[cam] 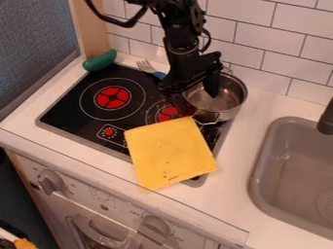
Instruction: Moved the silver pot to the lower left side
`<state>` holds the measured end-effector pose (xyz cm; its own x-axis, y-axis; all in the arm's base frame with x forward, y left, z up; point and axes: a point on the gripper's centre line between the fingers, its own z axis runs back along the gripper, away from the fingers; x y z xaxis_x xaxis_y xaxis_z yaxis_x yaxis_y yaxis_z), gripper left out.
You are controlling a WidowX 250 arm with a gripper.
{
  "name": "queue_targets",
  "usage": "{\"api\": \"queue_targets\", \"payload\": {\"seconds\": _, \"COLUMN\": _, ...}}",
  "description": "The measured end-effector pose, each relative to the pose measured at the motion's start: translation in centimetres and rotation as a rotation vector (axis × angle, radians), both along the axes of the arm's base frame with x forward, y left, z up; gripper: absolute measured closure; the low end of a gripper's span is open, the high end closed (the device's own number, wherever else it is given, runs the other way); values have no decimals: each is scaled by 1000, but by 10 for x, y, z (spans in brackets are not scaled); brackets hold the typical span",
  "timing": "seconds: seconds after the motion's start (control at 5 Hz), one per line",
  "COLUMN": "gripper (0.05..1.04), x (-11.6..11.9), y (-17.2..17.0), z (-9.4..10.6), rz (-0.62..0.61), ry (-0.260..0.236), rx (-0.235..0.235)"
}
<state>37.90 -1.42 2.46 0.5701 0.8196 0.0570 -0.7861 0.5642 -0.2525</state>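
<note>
At the stove's (pixel 73 120) back right corner, the silver pot (pixel 230 95) is overhung by the gripper (pixel 196 99), its jaws spread wide.

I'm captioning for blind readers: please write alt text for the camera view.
A black robot gripper hangs open over a silver pot at a toy stove's back right. A yellow cloth lies in front, a green toy vegetable at back left, a sink at right.

From above and in front of the pincer (pixel 193 95), the counter (pixel 228 194) is viewed at a downward slant, toward the tiled wall (pixel 289 46) beyond; stovetop (pixel 73 115) and sink (pixel 261 163) beside the pincer are both taken in.
</note>
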Motion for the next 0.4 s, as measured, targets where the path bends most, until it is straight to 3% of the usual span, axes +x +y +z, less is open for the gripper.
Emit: {"api": "queue_targets", "payload": {"seconds": 0.4, "gripper": 705, "x": 3, "y": -12, "z": -8, "rz": -41, "ry": 21, "rx": 3}}
